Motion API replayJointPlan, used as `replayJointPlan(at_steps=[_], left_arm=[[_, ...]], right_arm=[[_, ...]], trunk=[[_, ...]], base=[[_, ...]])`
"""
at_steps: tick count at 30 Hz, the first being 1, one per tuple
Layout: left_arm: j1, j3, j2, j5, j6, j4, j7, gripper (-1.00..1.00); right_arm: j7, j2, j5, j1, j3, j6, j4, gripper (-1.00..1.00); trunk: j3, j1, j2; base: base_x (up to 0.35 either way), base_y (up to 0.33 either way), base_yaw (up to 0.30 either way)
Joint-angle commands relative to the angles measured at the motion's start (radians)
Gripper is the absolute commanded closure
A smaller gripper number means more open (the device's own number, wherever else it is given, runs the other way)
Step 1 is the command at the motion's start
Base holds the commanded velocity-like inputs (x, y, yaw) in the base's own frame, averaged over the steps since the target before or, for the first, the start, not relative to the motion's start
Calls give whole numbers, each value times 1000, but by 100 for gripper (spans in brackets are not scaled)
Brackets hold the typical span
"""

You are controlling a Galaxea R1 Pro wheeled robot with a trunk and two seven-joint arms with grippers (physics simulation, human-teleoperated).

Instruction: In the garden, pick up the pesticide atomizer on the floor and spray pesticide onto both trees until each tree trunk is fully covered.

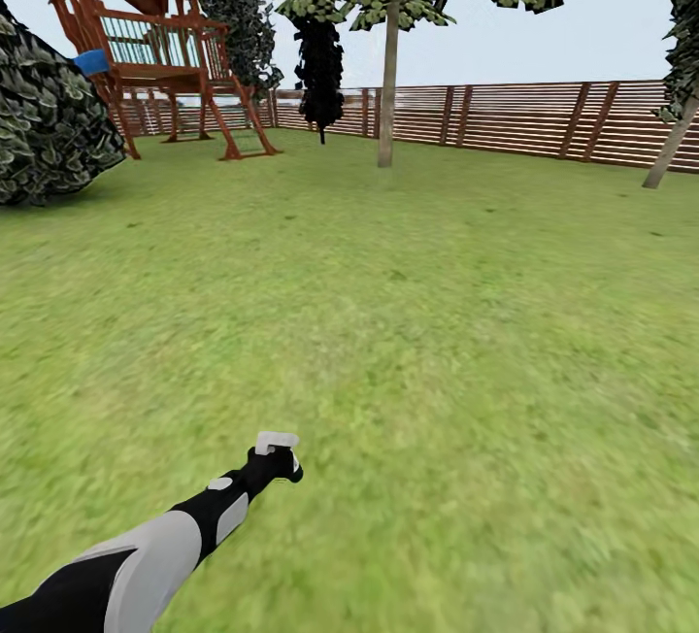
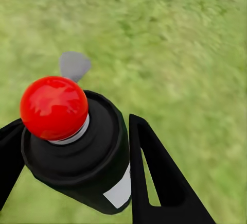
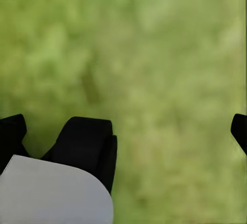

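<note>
My left gripper (image 1: pixel 275 463) is shut on the pesticide atomizer (image 1: pixel 277 441), held low over the grass with its red head up. In the left wrist view the black bottle (image 2: pixel 87 152) sits between my gripper's (image 2: pixel 74 123) two black fingers; it shows a white label patch and a red round cap. One tree trunk (image 1: pixel 388 80) stands straight far ahead on the lawn near the fence. A second, leaning trunk (image 1: pixel 670 152) is at the far right. My right gripper (image 3: pixel 126 126) hangs open over blurred grass, fingers wide apart and empty. No white specks show on the trunks.
A wooden playhouse (image 1: pixel 155 41) with a blue slide (image 1: pixel 92 60) stands at the back left, and a dark leafy bush (image 1: pixel 44 118) beside it. A brown slatted fence (image 1: pixel 505 118) runs along the back. A narrow dark conifer (image 1: pixel 320 65) stands near the first tree. Open lawn lies between.
</note>
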Motion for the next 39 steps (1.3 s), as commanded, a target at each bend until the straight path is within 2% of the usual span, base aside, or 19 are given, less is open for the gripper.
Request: replayJointPlan(at_steps=[1,8,39], left_arm=[[-1,9,0,-10,-3,0,-2,100],[-1,9,0,-10,-3,0,-2,100],[-1,10,-1,-10,-3,0,-2,100]], right_arm=[[0,0,9,-1,-9,-7,4,-100],[-3,0,10,-1,-11,-8,4,-100],[-5,0,10,-1,-11,-9,4,-100]], trunk=[[-1,0,0],[-4,0,0],[-4,0,0]], base=[[350,0,-76],[350,0,-90],[350,0,-1]])
